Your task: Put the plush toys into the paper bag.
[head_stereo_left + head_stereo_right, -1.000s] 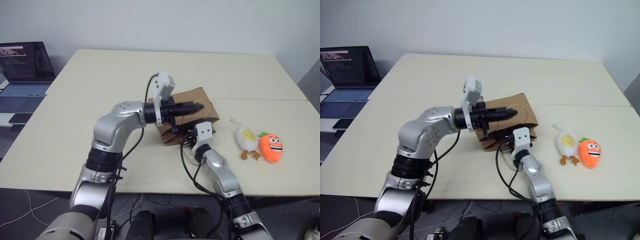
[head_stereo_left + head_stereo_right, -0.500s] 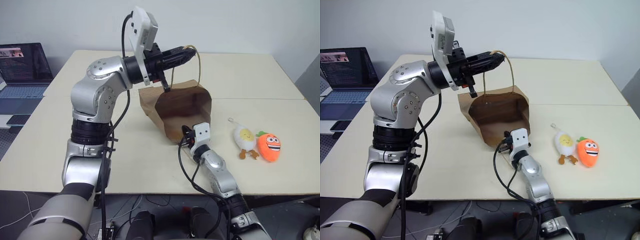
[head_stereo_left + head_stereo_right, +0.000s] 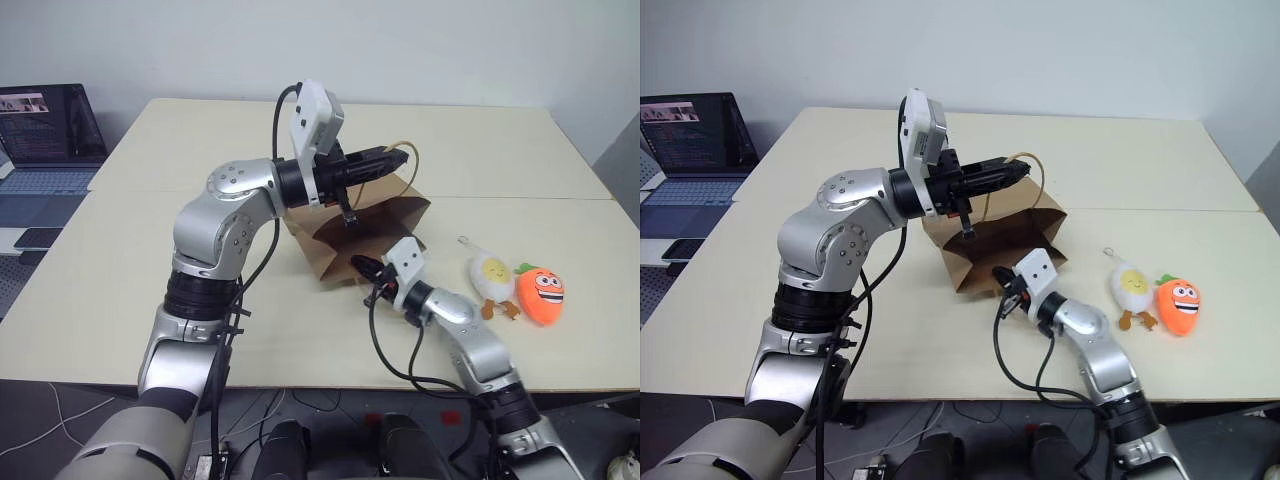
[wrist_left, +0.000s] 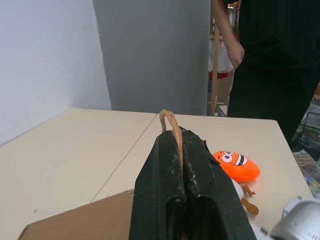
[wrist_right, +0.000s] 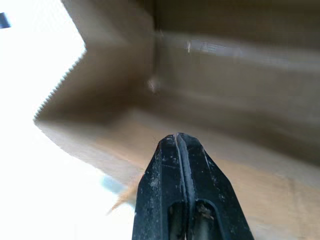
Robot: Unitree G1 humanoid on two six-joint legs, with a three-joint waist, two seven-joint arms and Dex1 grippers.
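- The left gripper (image 3: pixel 400 157) is pinching a handle (image 4: pixel 170 121) of the paper bag (image 3: pixel 375 230) at mid-table.
- The right gripper (image 3: pixel 362 268), fingers pressed together, is pointing into the bag's mouth.
- The egg toy (image 3: pixel 492 274) and carrot toy (image 3: pixel 541 292) are lying right of the bag, touching.

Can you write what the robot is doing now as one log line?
left gripper: shut on bag handle | right gripper: shut at paper bag mouth | plush toys: on table
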